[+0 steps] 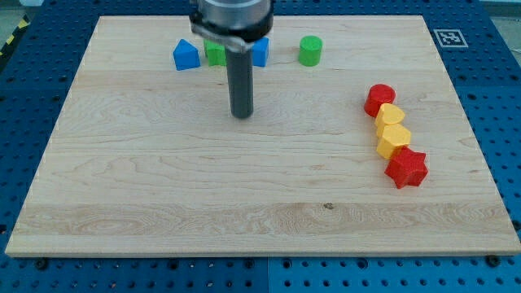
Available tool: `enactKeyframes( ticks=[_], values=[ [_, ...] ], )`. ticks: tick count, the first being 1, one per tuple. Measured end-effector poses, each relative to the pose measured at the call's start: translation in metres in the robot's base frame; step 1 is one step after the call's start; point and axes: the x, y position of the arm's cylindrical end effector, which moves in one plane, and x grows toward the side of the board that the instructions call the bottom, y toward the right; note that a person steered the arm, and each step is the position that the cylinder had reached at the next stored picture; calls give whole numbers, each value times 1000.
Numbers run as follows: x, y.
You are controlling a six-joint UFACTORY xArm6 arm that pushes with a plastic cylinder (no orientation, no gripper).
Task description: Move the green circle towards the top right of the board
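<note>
Starting at the upper left of the frame, a blue block [186, 55] with a peaked, house-like top sits on the wooden board [163, 187], which lies on the blue perforated bench [24, 81]. Just to its right a second green block [215, 54] shows only in part, its shape hidden behind the rod [242, 81]. The rod comes down from the top centre of the frame, and my tip [242, 116] rests on bare wood below that row of blocks, apart from all of them. The arm carries no end effector that could grasp or release, only this rod, so nothing is held. Right beside the rod's upper part, another blue block [260, 52] peeks out, its shape not clear. Further right, still in the upper part of the frame, stands the green circle [310, 50], a short cylinder on its own, up and to the right of my tip and well apart from it. At the right side of the frame a chain of four blocks runs downward, each touching the next: a red circle [379, 100], a yellow block [390, 117], a second yellow block [394, 139] and a red star [406, 168]. A black-and-white marker [448, 37] sits on the bench just off the board's top right corner.
</note>
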Motion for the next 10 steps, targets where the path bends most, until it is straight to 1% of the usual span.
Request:
enactKeyframes(
  ticks=[1,2,3,4,5,6,9,10],
  values=[
    [-36,10],
    [-38,25],
    [-58,51],
    [-75,63],
    [-78,63],
    [-99,63],
    [-121,72],
    [-121,80]
  ],
)
